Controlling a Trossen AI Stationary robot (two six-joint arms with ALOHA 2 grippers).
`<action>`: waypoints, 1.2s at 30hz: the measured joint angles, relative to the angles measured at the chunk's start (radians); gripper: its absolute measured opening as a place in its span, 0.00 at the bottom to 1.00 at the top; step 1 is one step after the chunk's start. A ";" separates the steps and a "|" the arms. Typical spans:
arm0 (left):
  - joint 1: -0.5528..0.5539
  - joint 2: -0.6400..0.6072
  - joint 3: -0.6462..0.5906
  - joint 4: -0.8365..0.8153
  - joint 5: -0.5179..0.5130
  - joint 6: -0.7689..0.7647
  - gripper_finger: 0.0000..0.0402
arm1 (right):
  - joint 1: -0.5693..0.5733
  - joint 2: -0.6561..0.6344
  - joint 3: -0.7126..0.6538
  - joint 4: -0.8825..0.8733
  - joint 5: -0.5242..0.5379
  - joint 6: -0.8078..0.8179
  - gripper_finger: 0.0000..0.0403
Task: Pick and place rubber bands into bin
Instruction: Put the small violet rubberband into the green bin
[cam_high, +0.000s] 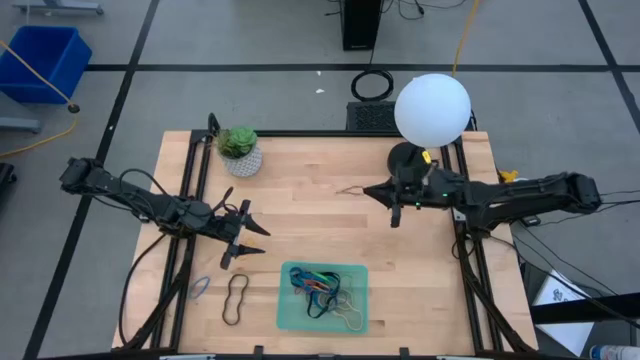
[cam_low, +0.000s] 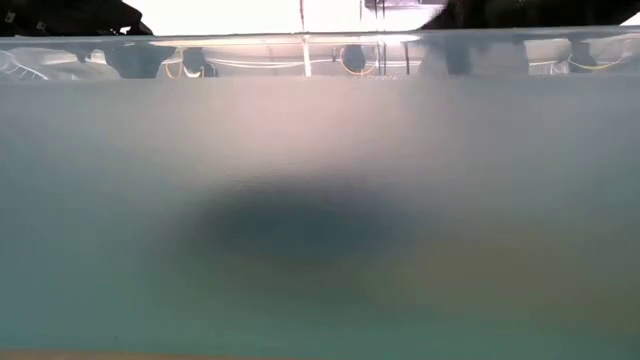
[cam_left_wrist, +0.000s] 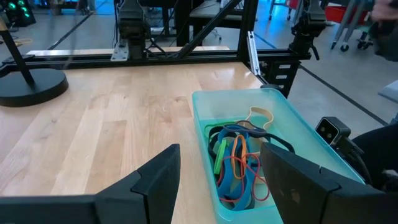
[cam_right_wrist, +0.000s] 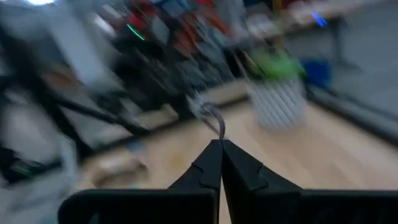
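The green bin (cam_high: 322, 297) stands at the table's near edge and holds several rubber bands (cam_high: 320, 288) in blue, orange, green and tan; it also shows in the left wrist view (cam_left_wrist: 283, 134). A black band (cam_high: 236, 298) and a blue band (cam_high: 200, 290) lie flat on the table left of the bin. My left gripper (cam_high: 258, 240) is open and empty, above the table just left of and beyond the bin. My right gripper (cam_high: 378, 191) is shut on a thin rubber band (cam_high: 350, 190) over the table's middle. My right gripper pinches one end of the thin band (cam_right_wrist: 217, 132) between its two fingertips. The fingers lie about level and point toward the table's left. The rest of the band sticks out past the fingertips, clear of the table as far as the blurred wrist view shows.
A potted plant (cam_high: 240, 148) stands at the far left of the table. A lamp with a white globe (cam_high: 432, 108) and dark base stands at the far right, beside my right arm. The low view is filled by the bin's translucent wall (cam_low: 320, 220).
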 joint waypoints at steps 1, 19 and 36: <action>0.000 0.000 0.000 0.000 0.000 0.000 0.57 | 0.011 -0.004 0.001 0.059 -0.019 -0.013 0.00; 0.000 0.000 0.000 0.000 0.000 0.000 0.57 | 0.267 0.279 0.487 -0.173 -0.073 -0.284 0.00; 0.000 0.000 0.000 0.000 0.000 -0.005 0.57 | 0.486 0.721 0.719 -0.490 -0.074 -0.201 0.00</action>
